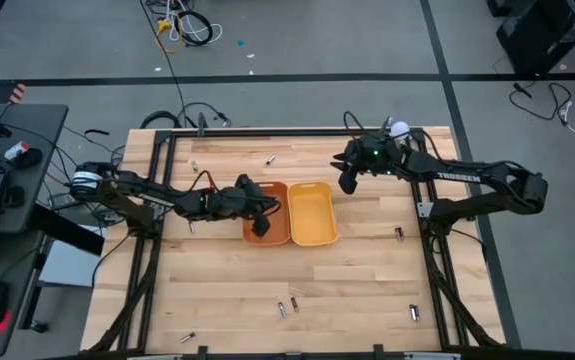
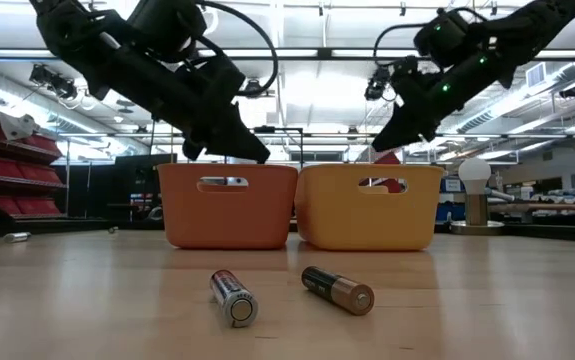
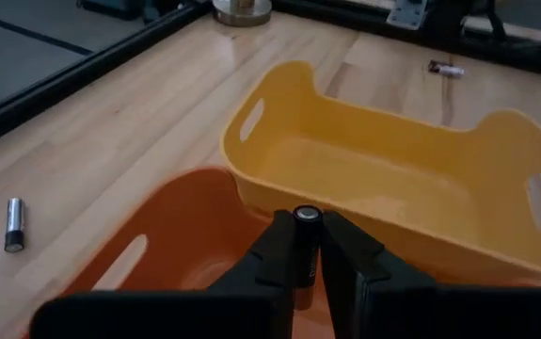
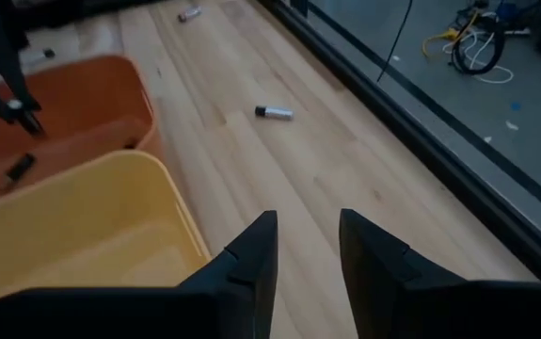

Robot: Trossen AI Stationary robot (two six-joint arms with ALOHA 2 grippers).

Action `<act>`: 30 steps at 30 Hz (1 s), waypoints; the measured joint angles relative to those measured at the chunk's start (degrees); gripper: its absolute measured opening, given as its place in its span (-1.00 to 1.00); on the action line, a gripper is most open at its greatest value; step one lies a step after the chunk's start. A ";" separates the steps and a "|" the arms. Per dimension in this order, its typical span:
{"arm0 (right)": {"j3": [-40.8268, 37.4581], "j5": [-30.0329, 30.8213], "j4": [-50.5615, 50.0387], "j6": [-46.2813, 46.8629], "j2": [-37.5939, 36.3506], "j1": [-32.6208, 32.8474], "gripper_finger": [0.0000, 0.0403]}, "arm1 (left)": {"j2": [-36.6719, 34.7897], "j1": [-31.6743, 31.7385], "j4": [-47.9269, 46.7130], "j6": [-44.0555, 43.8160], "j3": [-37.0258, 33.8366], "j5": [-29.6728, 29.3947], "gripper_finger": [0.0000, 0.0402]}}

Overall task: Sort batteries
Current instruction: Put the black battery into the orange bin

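My left gripper (image 1: 262,215) hangs over the orange tray (image 1: 277,238), shut on a dark battery (image 3: 306,235). The yellow tray (image 1: 312,213) stands against the orange one. My right gripper (image 4: 306,247) is open in the air past the yellow tray's far right corner (image 1: 349,181). Beyond its fingers a silvery battery (image 4: 273,113) lies on the wood. One dark battery (image 4: 19,168) lies inside the orange tray. Two batteries (image 2: 234,298) (image 2: 337,289) lie near the table's near edge, and others are scattered about (image 1: 195,165) (image 1: 399,234) (image 1: 415,313). My left gripper pinches the dark battery between its two fingers (image 3: 275,247). The battery lies along the fingers, with its round end (image 3: 307,217) showing at their tips. The fingers slant down from the table's left. The battery is lifted clear above the orange tray's floor.
A metal cup with a white ball (image 1: 399,128) stands at the table's far right corner. Black frame rails run along the far edge (image 1: 297,131) and down both sides. Bare wood lies between the trays and the near edge. A laptop and mouse sit left of the table.
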 joint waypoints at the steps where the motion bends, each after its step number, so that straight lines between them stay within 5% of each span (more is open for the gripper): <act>1: 0.00 -0.01 -0.37 0.87 -0.76 0.02 -0.48 | 0.00 0.00 0.46 0.00 0.00 0.01 -0.76; 14: 0.00 0.19 -13.06 12.61 -3.95 0.10 -0.47 | 0.00 -0.02 2.96 6.75 0.00 -0.03 0.01; 30: 0.02 0.57 -48.38 27.67 -3.92 0.09 -0.47 | 0.00 2.84 18.39 18.11 0.02 4.56 -0.01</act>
